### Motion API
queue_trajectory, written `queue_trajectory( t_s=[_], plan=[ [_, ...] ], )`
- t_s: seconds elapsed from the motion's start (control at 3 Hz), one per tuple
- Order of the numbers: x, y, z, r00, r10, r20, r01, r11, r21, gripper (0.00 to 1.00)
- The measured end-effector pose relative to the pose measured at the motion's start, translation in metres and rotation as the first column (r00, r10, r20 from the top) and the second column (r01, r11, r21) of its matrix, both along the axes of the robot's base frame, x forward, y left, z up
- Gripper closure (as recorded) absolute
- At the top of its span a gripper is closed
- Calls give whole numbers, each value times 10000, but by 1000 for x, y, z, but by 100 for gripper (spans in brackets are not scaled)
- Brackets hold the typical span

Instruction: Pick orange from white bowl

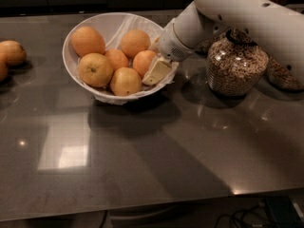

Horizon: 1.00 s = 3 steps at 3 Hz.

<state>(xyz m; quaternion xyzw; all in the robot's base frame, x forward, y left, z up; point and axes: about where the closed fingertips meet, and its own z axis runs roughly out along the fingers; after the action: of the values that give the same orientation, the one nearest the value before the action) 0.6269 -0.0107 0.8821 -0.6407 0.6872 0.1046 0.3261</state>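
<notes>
The white bowl (pixel 80 25), lined with crinkled white paper, stands at the back left of the dark counter and holds several oranges. The deep-orange orange (pixel 142 60) lies at the bowl's right side. My gripper (pixel 152 69) reaches down into the bowl from the right, right against this orange on its right and near side. The white arm (pixel 237 13) comes in from the upper right. A larger paler orange with a stem dot (pixel 95 70) lies at the bowl's front left.
A glass jar of cereal rings (pixel 232 68) stands just right of the bowl under the arm, and a second jar (pixel 285 75) stands at the far right. Loose oranges (pixel 12 52) lie at the left edge. The counter's front edge (pixel 152 205) runs along the bottom.
</notes>
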Motion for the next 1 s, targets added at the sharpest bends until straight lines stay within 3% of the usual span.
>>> queue_trajectory(
  t_s=[0.33,1.0],
  plan=[
    [2,3,-5,9999,6,-127,-6,10000,40,34],
    [2,3,-7,9998,0,-205,2,10000,79,77]
  ],
)
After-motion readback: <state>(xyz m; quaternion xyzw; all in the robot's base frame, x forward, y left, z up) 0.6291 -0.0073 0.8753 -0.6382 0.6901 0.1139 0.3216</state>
